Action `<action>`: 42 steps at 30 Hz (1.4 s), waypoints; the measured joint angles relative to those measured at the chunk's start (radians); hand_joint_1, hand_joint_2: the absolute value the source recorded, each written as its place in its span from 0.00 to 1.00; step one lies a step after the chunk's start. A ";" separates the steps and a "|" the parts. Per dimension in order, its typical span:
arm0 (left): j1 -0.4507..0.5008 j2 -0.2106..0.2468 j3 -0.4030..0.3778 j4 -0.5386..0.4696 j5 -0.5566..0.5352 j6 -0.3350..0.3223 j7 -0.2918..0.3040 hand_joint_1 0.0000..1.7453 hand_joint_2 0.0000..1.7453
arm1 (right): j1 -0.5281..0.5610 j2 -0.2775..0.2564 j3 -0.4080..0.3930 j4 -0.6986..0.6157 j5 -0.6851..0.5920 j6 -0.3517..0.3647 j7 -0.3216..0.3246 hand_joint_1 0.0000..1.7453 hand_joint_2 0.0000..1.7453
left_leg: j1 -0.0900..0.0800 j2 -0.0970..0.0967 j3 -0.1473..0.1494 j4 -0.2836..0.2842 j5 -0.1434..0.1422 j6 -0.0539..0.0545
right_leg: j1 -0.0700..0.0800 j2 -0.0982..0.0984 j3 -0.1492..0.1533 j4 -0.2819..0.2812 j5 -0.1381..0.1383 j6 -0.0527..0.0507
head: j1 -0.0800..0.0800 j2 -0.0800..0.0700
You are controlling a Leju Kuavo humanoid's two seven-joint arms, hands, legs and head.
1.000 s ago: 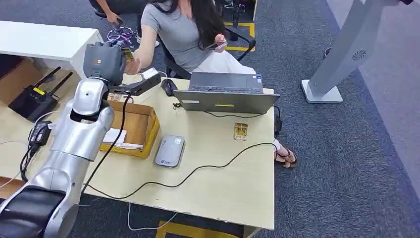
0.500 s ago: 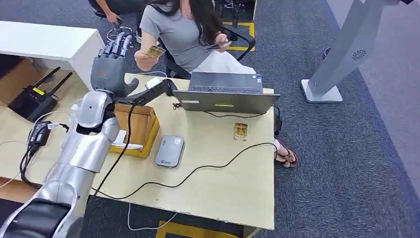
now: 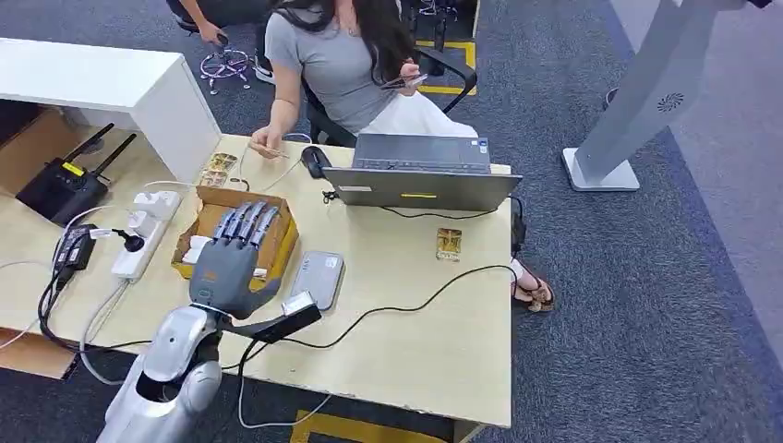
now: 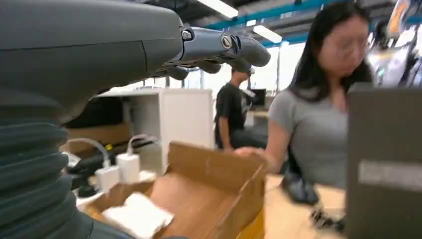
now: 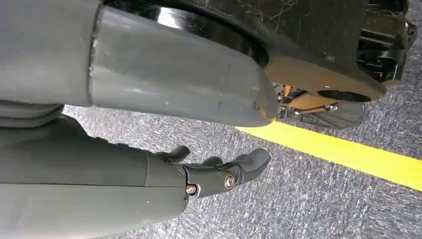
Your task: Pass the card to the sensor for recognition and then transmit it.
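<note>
Head view shows the left hand (image 3: pixel 231 263) empty, fingers spread, while the person's hand (image 3: pixel 269 148) holds a card (image 3: pixel 269 149), judged thin, stiff, best pinched by its edges.

It was an office or lab workspace: a pale wooden desk (image 3: pixel 443 351) carried an open laptop (image 3: pixel 420 173), a power strip (image 3: pixel 143 235) and trailing cables, a router (image 3: pixel 63 187) sat on its left end, grey carpet (image 3: pixel 646 305) covered the floor, and a person (image 3: pixel 337 60) sat at the far edge.
</note>
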 joint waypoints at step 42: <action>-0.082 0.043 -0.039 0.089 0.052 -0.101 0.009 0.00 1.00 | -0.003 0.003 -0.050 0.000 0.052 0.013 -0.006 0.00 0.00 | 0.000 -0.001 -0.001 0.000 0.003 0.000 | 0.000 0.000 -0.001 0.000 0.002 0.000 | 0.000 0.000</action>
